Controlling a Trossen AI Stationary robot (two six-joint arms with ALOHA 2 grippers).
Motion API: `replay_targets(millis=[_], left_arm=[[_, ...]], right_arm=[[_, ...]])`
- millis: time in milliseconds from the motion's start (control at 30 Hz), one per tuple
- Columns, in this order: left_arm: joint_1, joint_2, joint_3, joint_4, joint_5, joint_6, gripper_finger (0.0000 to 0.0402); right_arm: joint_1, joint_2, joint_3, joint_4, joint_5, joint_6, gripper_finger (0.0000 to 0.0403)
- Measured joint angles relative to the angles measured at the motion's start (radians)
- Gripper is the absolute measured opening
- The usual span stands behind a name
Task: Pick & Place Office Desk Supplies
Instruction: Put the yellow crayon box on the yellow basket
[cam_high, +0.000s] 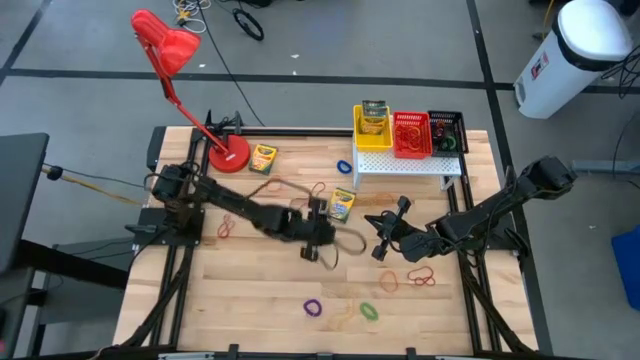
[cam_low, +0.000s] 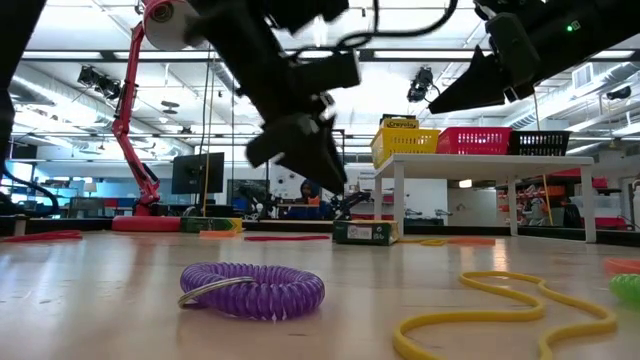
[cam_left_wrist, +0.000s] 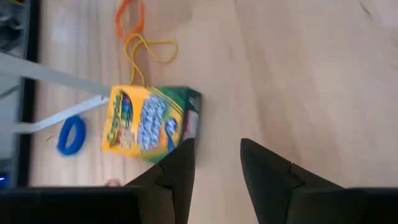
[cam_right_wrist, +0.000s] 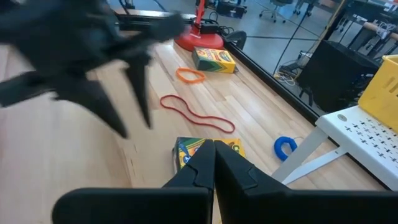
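Note:
A yellow-green crayon box (cam_high: 342, 204) lies flat on the wooden table between my two grippers. My left gripper (cam_left_wrist: 214, 163) hovers open just left of it and above the table, slanting down with nothing between its fingers; the box (cam_left_wrist: 149, 121) lies ahead of them. My right gripper (cam_right_wrist: 213, 165) is shut and empty to the right of the same box (cam_right_wrist: 205, 149). A second crayon box (cam_high: 263, 158) lies near the lamp base, and a third (cam_high: 374, 115) stands in the yellow basket (cam_high: 372, 135). Beside it are the red basket (cam_high: 411, 135) and black basket (cam_high: 447, 131).
The baskets stand on a white shelf (cam_high: 405, 165) at the far right. A red desk lamp (cam_high: 228, 155) stands at the far left. Rubber bands lie scattered: blue (cam_high: 345, 166), purple (cam_low: 255, 290), green (cam_high: 369, 311), yellow (cam_low: 500, 310), red (cam_right_wrist: 196, 115).

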Motion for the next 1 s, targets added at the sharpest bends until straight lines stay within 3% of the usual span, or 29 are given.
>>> replay_targets(millis=[133, 467, 633, 767, 1000], left_arm=[[0.122, 0.0, 0.0, 0.065, 0.195, 0.017, 0.0135], [0.396, 0.0, 0.0, 0.169, 0.555, 0.046, 0.0135], [0.46, 0.047, 0.0, 0.216, 0.63, 0.08, 0.0135], [0.473, 0.098, -0.001, 0.27, 0.632, 0.134, 0.0135], [0.51, 0.118, 0.0, 0.326, 0.682, 0.108, 0.0135]], right_arm=[[0.0, 0.0, 0.0, 0.004, -0.02, 0.0, 0.0007], [0.0, 0.0, 0.0, 0.004, -0.032, -0.003, 0.0007], [0.0, 0.0, 0.0, 0.004, -0.032, -0.004, 0.0007], [-0.001, 0.0, 0.0, 0.006, -0.032, -0.003, 0.0007], [-0.006, 0.0, 0.0, 0.007, -0.032, -0.003, 0.0007]])
